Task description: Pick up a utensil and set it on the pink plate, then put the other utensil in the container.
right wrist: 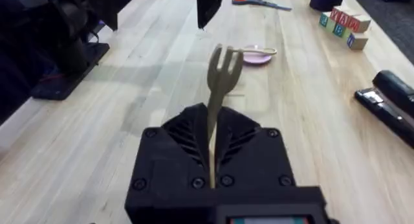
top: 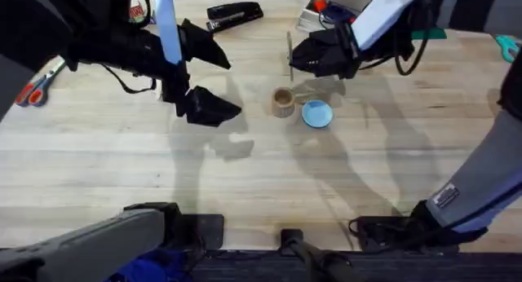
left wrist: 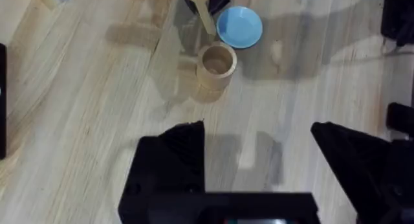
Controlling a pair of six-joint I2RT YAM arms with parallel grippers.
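My right hand (right wrist: 212,166) is pinched on the fork (right wrist: 220,88), handle clamped between the fingers, tines pointing away from the wrist. Overhead, it hovers above the table (top: 245,176) just behind the container (top: 283,102) and the blue dish (top: 317,114), which sit side by side (apparently touching). My left hand (left wrist: 259,159) is spread and holds nothing. The spoon (right wrist: 259,51) appears to lie across the pink plate (right wrist: 253,56), farther along the table.
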